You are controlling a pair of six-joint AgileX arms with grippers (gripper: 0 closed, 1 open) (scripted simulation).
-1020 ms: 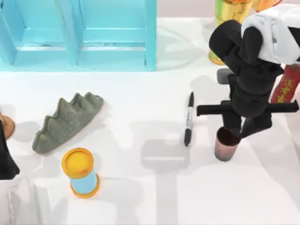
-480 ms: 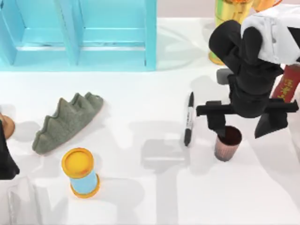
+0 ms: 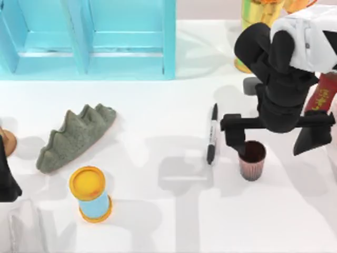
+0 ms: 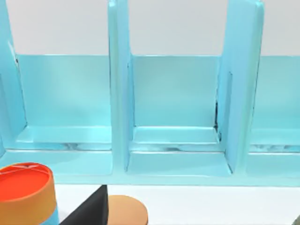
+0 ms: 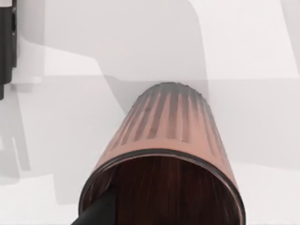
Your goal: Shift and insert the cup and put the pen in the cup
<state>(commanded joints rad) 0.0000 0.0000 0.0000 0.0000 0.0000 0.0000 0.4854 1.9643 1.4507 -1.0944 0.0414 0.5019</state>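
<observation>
From above, my right arm reaches down from the worktop's far right corner, its wrist bent so the right gripper point(image 3: 275, 141) hangs over the cup point(image 3: 252, 160). The fingers are spread wide: one finger sits just beside the cup's rim on the pen's side, the other stands well off toward the right edge. The cup stands upright near the right edge, mouth up. The pen point(image 3: 211, 134) lies flat just left of it, apart from it, running front to back. The left arm is parked at the left edge. A green ridged block point(image 3: 75, 136) and a blue cylinder point(image 3: 90, 194) rest on the left half; a blue shelf point(image 3: 87, 39) lines the far edge.

The left wrist view faces the blue shelf's open compartments point(image 4: 173, 117).

The right wrist view looks down on the cup's ribbed side and dark inside point(image 5: 164, 159), with the pen's tip point(image 5: 6, 44) farther off.
</observation>
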